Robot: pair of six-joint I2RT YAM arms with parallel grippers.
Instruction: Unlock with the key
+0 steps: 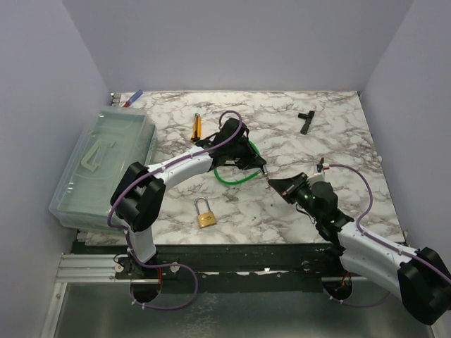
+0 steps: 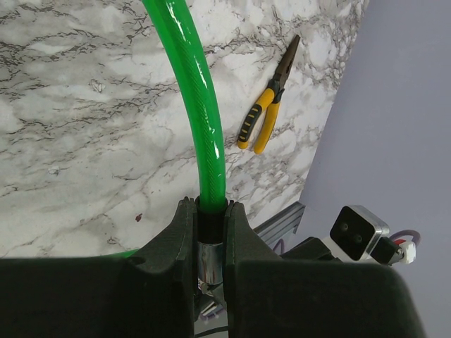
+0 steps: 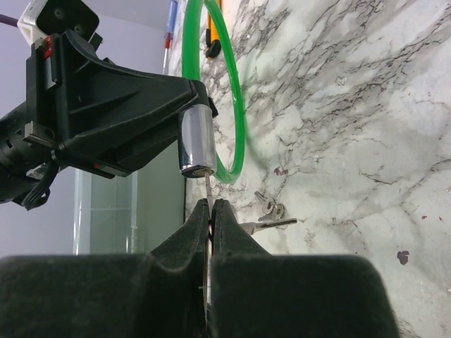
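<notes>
My left gripper (image 1: 258, 166) is shut on the metal cylinder end (image 2: 209, 259) of a green cable loop (image 2: 204, 120) and holds it above the table. My right gripper (image 3: 210, 205) is shut on the thin silvery key (image 3: 209, 191). The key's blade points up at the face of the cylinder (image 3: 196, 144), and its tip touches the keyhole there. In the top view my right gripper (image 1: 277, 184) sits just right of the left one. A small brass padlock (image 1: 205, 215) lies apart on the table near the front edge.
Spare keys (image 3: 271, 208) hang from my right gripper. Yellow pliers (image 1: 196, 127) and a black T-shaped tool (image 1: 305, 121) lie further back. A clear plastic bin (image 1: 106, 165) stands at the left, with a pen (image 1: 132, 98) behind it.
</notes>
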